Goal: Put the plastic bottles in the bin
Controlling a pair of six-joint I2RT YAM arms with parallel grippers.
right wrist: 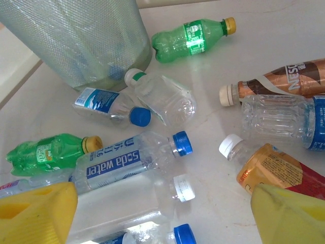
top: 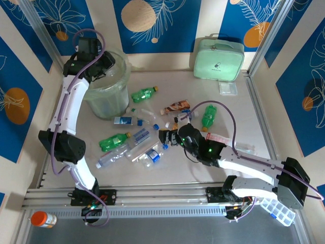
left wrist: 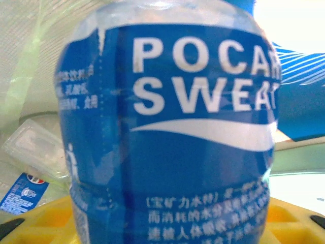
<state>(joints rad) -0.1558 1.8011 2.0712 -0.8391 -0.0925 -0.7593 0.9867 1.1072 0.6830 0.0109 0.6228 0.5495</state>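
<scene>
Drop step on the left, by the look of it.
- Grips Pocari bottle (left wrist: pixel 172 127) in left claw (top: pixel 100 67), clenched across the blue label, bottle upright in the wrist view.
- Holds it at the mouth of the bin (top: pixel 109 99), near the far-left rim from above. Can't tell how far inside the rim.
- Shows bag (left wrist: pixel 30 66) close on the left and scrap already lying below.

To do it well:
- Centre over the opening first, not over the lip.
- Open wide in one move, so the label doesn't drag on a pad and tip the bottle out sideways.
- Stay off the bag; could pull it loose if snagged.
- Lift straight up after release, then swing back toward the pile.

Pose, left arm (top: pixel 68 109):
- Reaches far forward from its base, long link running up the left side of the desk (top: pixel 264 122).
- Folds the wrist down over the bin.

Pose, right arm (top: pixel 254 165):
- Lies low, bent across from the right base toward mid-desk.
- Carries right claw (top: pixel 167 137) released, fingers spread wide, nothing between them.
- Hovers above a clear bottle (right wrist: pixel 127 203) just beside the soda-water bottle (right wrist: pixel 119 163). Looks set for the next pick.

Remaining work:
- Leaves loose bottles (top: pixel 141 136) scattered on the desk between bin and right claw.
- Includes green bottle (top: pixel 144 94) near the bin and a brown bottle (right wrist: pixel 284 79) further right.
- Puts the task well short of done.
</scene>
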